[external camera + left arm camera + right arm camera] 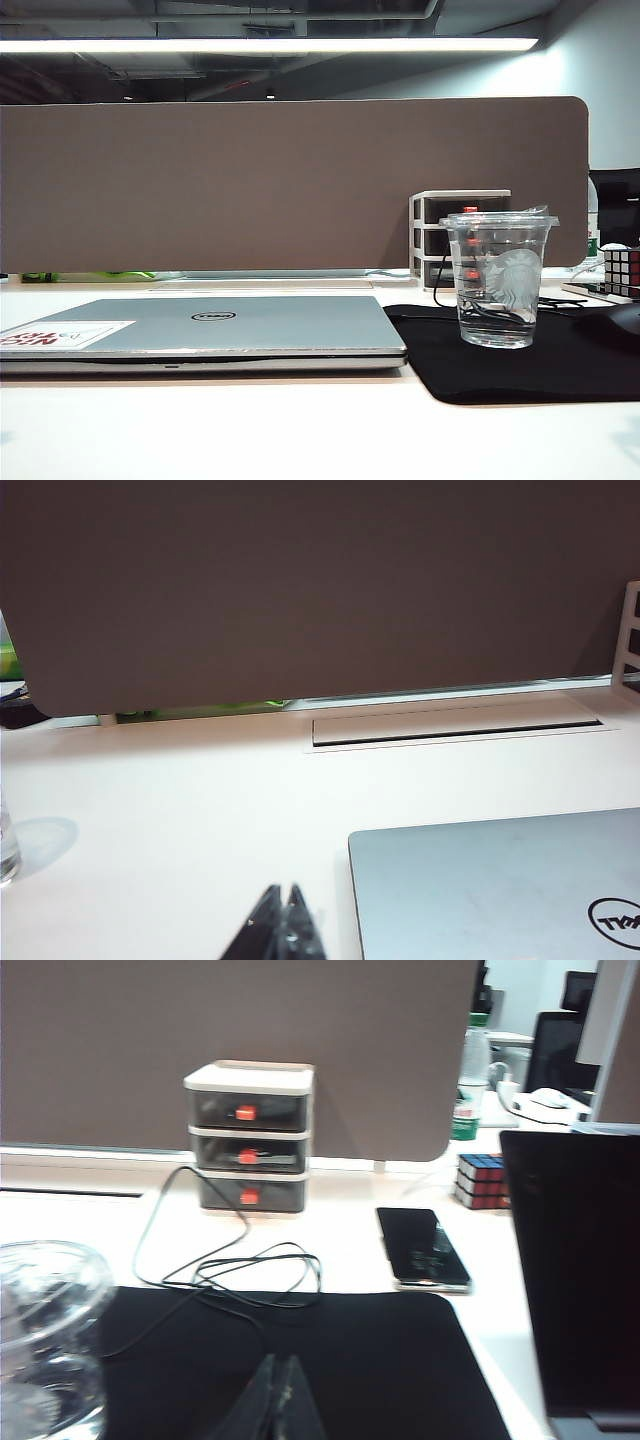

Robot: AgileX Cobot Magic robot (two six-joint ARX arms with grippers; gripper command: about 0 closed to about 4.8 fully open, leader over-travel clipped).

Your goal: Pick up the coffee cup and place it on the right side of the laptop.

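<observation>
The coffee cup (498,279) is parked on the black mat (520,365) by the laptop (190,335)'s right edge, untouched, and could easily get tipped if clipped by the pinched-shut left gripper (283,925) or right gripper (279,1400).

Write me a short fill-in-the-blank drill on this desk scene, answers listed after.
1. The cup stands on the black ____, to the right of the laptop.
2. The laptop's lid is ____.
3. The left hand and the right hand both have their fingers ____.
4. The small drawer unit has ____ drawers.

Answers: mat; closed; shut; three
</observation>
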